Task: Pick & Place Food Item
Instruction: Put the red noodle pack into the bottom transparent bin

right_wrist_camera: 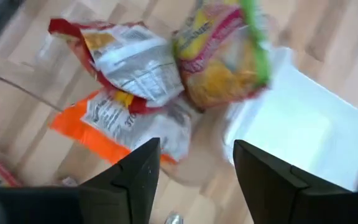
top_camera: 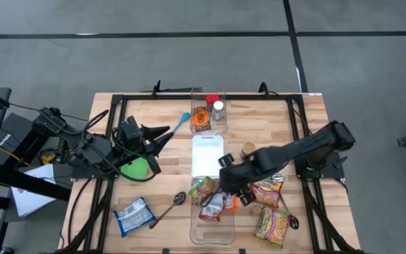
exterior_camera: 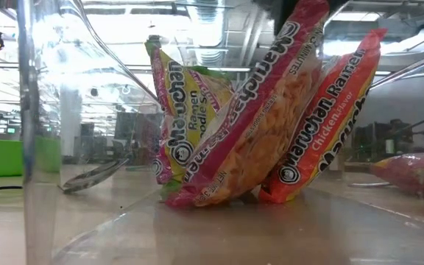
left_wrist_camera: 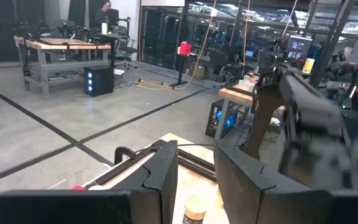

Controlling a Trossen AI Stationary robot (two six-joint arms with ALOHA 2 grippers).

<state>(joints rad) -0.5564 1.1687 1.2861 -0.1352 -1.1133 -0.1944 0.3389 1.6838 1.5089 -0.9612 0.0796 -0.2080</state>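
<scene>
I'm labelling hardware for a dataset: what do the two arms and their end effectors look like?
Both arms are matte black with chunky jointed links; loose black cables trail from the left arm. The right arm matches it. Each end effector, left and right, has two flat, angular black fingers.

Ramen packets [top_camera: 212, 199] in bin [top_camera: 225, 233], spoon [top_camera: 166, 209] left.

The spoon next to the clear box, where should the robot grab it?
Probably the spoon is best taken by its thin handle, coming straight down with the fingers across it. It lies flat and slanted on the bare table, with free wood either side.
</scene>
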